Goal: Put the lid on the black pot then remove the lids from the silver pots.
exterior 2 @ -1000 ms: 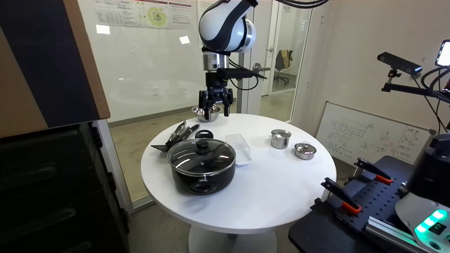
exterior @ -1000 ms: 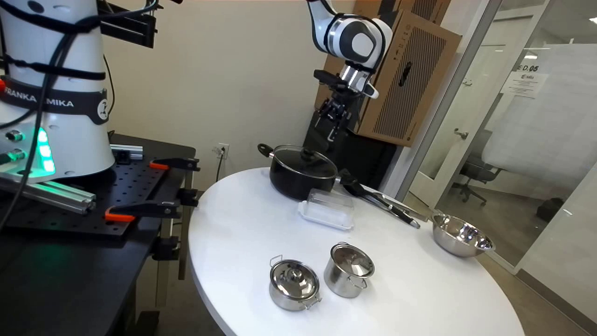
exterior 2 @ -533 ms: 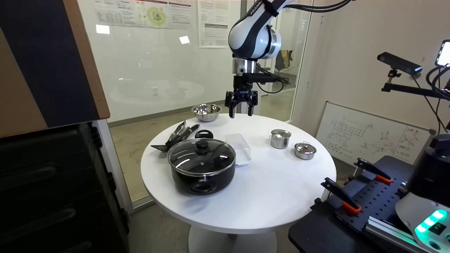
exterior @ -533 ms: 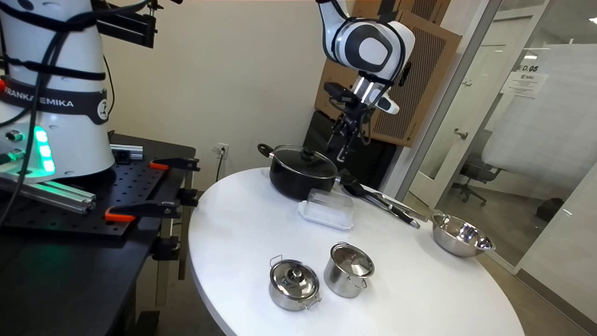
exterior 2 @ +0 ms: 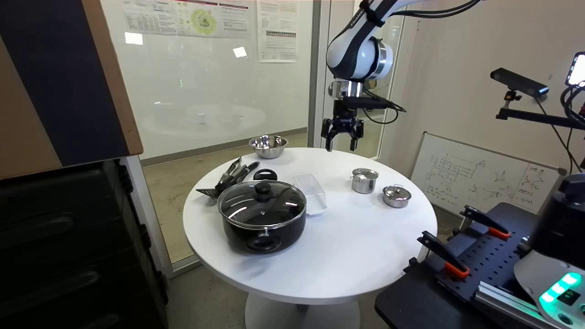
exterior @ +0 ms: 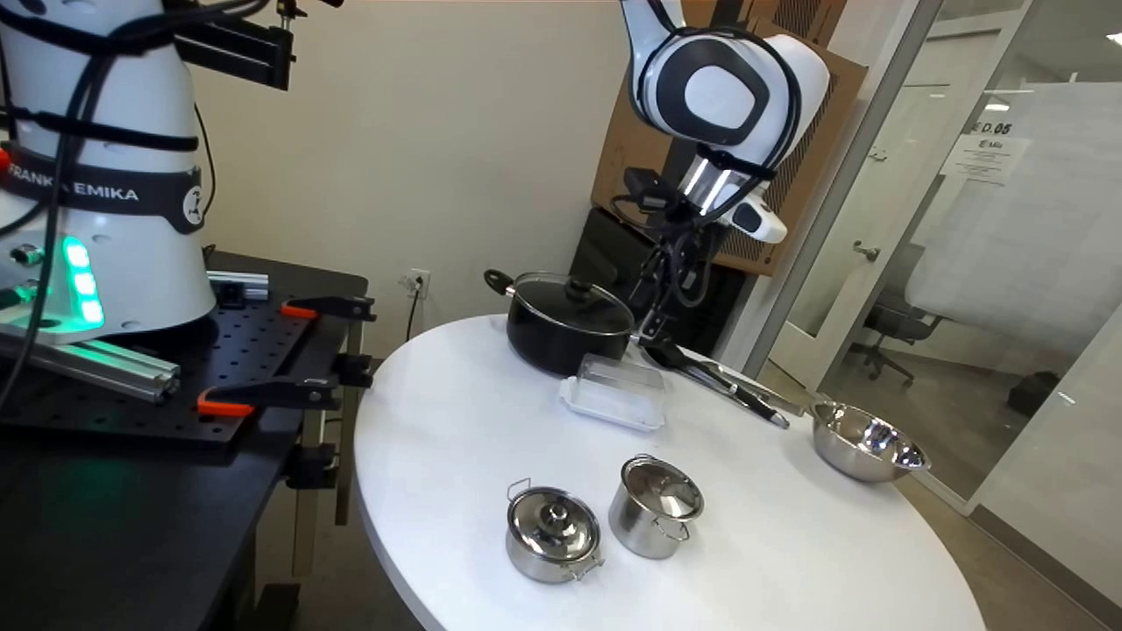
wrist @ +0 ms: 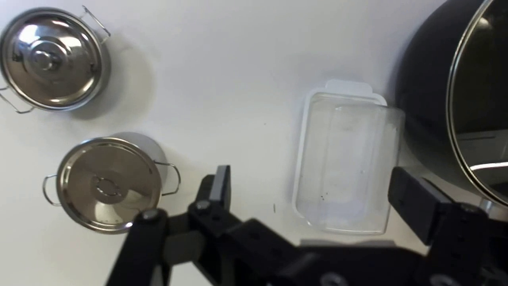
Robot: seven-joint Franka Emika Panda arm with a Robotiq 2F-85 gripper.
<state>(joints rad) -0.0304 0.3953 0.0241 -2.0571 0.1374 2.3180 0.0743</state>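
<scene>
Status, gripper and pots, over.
Gripper empty, jaws open. Clear round glass lid on wide black pot. Small round steel lids on both cylindrical silver pots, tops look unobstructed.

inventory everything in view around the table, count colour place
table: 1, white, beside bench
black pot: 1, black, on table
glass lid: 1, clear, on black pot
small pots: 2, silver, on table
small lids: 2, silver, on small pots
plastic box: 1, clear-white, by black pot
utensils: several, black-silver, on table
bowl: 1, silver, on table
bench: 1, black, beside table
clamps: 2, black-orange, on bench
whiteboard: 1, white, against wall
cardboard box: 1+, brown, near table
arm: 1, white, over table
claw: 1, black, open over table
</scene>
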